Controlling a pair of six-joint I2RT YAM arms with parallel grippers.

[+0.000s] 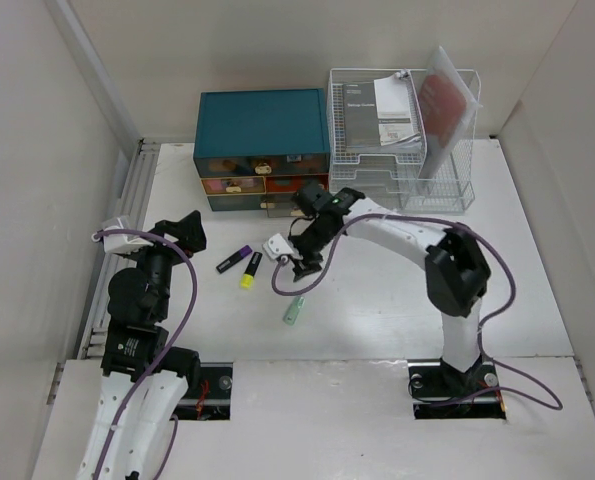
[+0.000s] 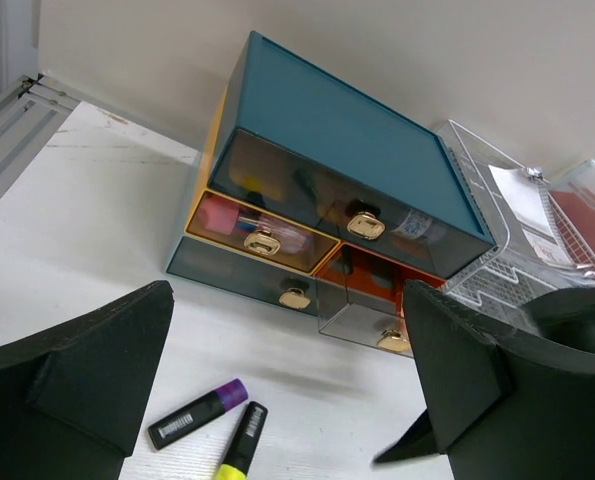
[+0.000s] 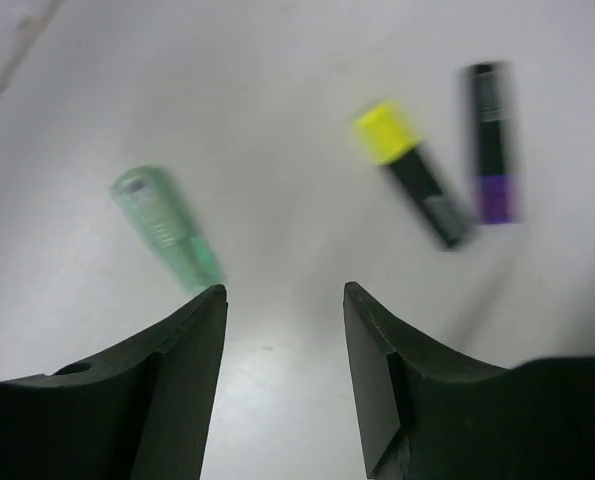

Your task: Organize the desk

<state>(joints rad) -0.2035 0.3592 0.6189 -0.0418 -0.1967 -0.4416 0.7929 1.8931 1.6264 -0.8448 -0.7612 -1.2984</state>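
Left gripper (image 1: pixel 180 228) hangs wide open and empty above the large flat white desk (image 1: pixel 377 300) that lies under everything. At its three o'clock lie a purple-capped black marker (image 1: pixel 234 260) and a yellow-capped black marker (image 1: pixel 250 270). Right gripper (image 3: pixel 282 300) has its fingers parted with nothing between them, and the pale green plastic tube (image 1: pixel 294 311) sits at its six o'clock. An off-centre pinch could send that tube rolling.

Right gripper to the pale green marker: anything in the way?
Nothing visible. The right gripper is open and empty above the white desk; the pale green translucent marker lies on bare surface just ahead. The yellow-capped black marker and the purple-capped black marker lie off to the side.
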